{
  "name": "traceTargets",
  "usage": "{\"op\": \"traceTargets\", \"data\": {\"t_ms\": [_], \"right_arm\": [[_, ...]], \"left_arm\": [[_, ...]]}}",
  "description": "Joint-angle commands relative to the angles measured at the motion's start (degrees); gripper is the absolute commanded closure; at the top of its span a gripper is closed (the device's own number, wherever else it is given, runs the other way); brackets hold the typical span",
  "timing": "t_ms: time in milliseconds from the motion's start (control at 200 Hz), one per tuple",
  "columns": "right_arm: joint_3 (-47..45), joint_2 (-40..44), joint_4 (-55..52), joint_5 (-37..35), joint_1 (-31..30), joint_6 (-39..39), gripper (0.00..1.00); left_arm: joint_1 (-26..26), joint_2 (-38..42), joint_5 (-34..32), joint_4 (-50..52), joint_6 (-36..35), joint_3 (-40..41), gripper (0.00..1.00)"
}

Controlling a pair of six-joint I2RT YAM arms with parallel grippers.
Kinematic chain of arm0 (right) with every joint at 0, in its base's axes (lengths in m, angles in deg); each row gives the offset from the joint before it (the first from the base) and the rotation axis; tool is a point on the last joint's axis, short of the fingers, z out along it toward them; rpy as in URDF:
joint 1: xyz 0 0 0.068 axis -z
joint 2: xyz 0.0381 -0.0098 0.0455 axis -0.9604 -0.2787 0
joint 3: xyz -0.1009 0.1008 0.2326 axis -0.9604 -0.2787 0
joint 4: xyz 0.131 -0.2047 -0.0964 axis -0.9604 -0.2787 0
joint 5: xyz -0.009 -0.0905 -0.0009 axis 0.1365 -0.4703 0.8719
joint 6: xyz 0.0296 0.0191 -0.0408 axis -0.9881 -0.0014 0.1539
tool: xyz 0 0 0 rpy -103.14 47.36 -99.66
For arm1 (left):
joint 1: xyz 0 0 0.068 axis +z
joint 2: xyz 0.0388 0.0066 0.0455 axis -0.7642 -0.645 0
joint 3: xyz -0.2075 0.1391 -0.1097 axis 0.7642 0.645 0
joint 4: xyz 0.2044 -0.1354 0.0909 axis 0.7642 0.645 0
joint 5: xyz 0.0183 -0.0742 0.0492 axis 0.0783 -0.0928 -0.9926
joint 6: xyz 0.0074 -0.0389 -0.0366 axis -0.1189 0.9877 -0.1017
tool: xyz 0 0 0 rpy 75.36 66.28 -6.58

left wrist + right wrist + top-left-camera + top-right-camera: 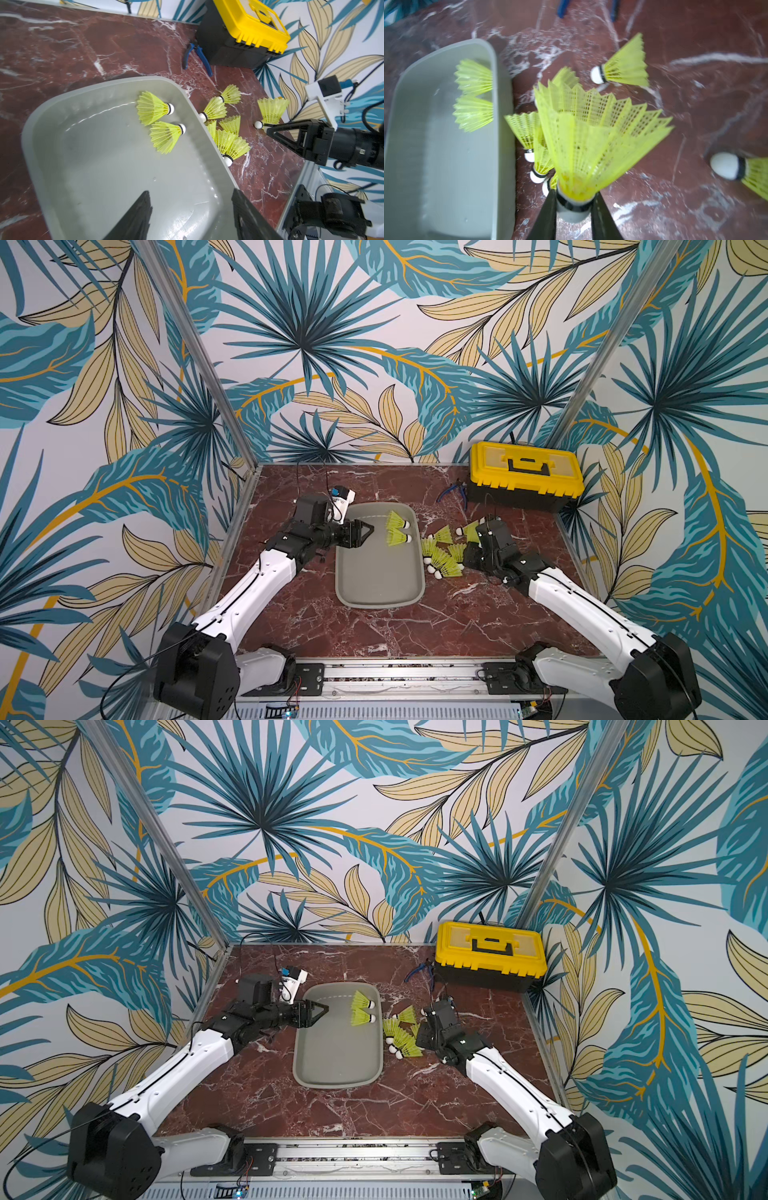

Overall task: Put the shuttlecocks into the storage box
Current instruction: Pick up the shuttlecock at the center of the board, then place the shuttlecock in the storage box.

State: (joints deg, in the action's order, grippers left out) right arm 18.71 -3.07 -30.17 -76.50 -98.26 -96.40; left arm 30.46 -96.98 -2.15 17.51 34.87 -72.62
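Note:
The grey storage box (376,585) lies mid-table. Two yellow-green shuttlecocks (395,522) (166,136) rest side by side at its far end. Several more shuttlecocks (440,560) (226,138) lie heaped on the marble just right of the box. My left gripper (368,530) (191,191) hovers over the box's far left part, open and empty. My right gripper (575,193) (267,127) is at the heap's right side, shut on the dark-banded base of one shuttlecock (591,128) (272,109). That shuttlecock's skirt stands up toward the wrist camera. In both top views the right fingers are hidden under the wrist.
A black toolbox with a yellow lid (525,477) stands at the back right corner. Blue-handled pliers (453,491) lie just left of it. One more shuttlecock (737,168) lies right of the right gripper. Patterned walls enclose the table on three sides.

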Motion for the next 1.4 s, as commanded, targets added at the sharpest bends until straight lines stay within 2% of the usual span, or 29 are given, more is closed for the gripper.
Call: {"op": "traceTargets", "data": {"t_ms": [0,260,576,977,1162,1392], "right_arm": [[0.4,1.3,3.2,9.9,-0.3,16.2,0.99],[3.1,0.8,2.2,22.6,-0.3,28.0,0.99],[7.2,-4.1,-0.5,30.7,-0.3,33.3,1.0],[12.1,-9.8,-4.6,36.9,-0.4,37.2,1.0],[13.9,-12.2,-6.6,40.7,-0.8,39.1,1.0],[16.2,-15.1,-7.6,42.0,-1.8,39.9,1.0]], "left_arm": [[-2.2,-1.6,4.6,1.4,-4.6,-6.2,0.36],[-4.5,-6.0,5.3,10.7,-11.1,-14.6,0.36],[-4.6,-8.4,6.9,19.8,-17.8,-21.2,0.35],[-4.7,-11.3,8.6,25.1,-22.9,-26.7,0.33],[-5.0,-14.3,12.1,26.8,-25.6,-29.5,0.32],[-6.1,-19.8,18.2,31.8,-28.7,-34.7,0.32]]}}
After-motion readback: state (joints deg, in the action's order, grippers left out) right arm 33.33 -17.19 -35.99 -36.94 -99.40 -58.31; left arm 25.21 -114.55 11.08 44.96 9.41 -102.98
